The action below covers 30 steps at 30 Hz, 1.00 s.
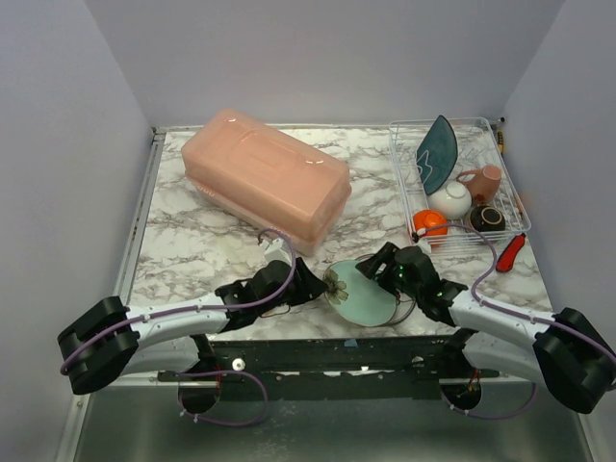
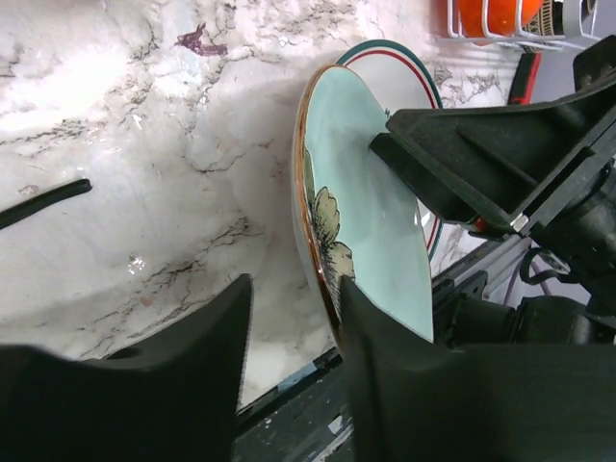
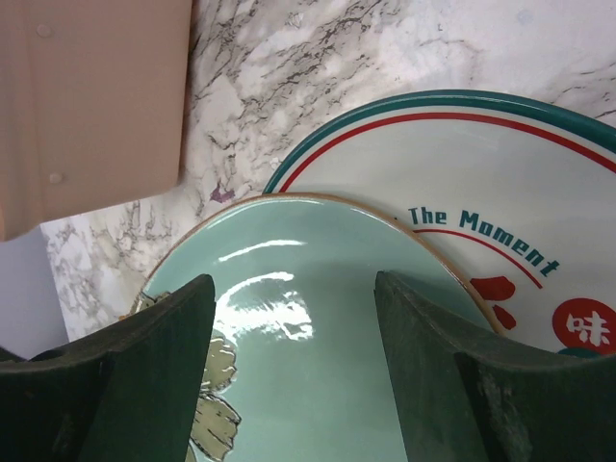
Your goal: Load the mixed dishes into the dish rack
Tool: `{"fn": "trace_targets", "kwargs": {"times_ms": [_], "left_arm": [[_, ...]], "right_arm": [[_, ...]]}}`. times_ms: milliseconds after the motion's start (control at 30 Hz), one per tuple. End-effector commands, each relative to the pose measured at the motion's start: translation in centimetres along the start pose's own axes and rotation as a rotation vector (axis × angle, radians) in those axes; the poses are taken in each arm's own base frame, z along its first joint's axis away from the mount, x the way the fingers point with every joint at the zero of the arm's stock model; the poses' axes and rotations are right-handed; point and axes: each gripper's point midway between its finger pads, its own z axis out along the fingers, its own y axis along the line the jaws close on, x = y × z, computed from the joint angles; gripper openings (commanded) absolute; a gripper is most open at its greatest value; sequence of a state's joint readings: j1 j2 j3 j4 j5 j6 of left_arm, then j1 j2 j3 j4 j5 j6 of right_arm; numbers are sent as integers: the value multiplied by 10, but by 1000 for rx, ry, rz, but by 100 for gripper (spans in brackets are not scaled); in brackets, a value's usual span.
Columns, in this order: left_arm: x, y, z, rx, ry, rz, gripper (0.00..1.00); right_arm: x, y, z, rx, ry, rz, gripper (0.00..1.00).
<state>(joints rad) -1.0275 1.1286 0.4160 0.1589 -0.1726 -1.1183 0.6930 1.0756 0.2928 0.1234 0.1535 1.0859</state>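
Observation:
The round pale-green plate [image 1: 361, 294] with a leaf pattern sits tilted at the table's front edge, over a white plate [image 3: 481, 164] with teal and red rings. My left gripper [image 2: 294, 289] is open at the green plate's left side; the rim [image 2: 322, 260] lies against its right finger, and the other finger stands apart. My right gripper [image 3: 294, 289] is open, its fingers spread over the plate's face [image 3: 298, 375]. The dish rack [image 1: 452, 121] at the back right holds a teal square plate [image 1: 438, 154], a pinkish mug [image 1: 484, 181], and white [image 1: 450, 199], orange [image 1: 428, 223] and dark [image 1: 487, 218] bowls.
A big pink tub [image 1: 265, 178] stands at the back centre-left. A red-handled tool [image 1: 510, 252] lies just in front of the rack on the right. The two plates sit close to the table's near edge, between the two arms.

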Motion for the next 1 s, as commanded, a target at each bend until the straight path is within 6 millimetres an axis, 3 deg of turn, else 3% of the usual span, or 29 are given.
{"fn": "trace_targets", "kwargs": {"times_ms": [0,167,500,600,700,767,967], "left_arm": [[4,6,-3,48,-19,-80,50],[12,4,3,62,19,-112,61],[27,-37,20,225,119,-162,61],[30,-54,23,289,153,-157,48],[27,-66,23,345,150,-167,12],[24,-66,20,363,133,-183,3],[12,-68,12,383,78,-160,0]], "right_arm": [[55,-84,-10,244,190,-26,72],[59,-89,-10,263,209,-28,69],[58,-86,-6,236,196,-22,69],[59,-86,-6,241,199,-25,69],[59,-86,-5,241,201,-29,68],[58,-86,-6,243,199,-34,68],[47,-78,-8,240,179,-87,70]]}}
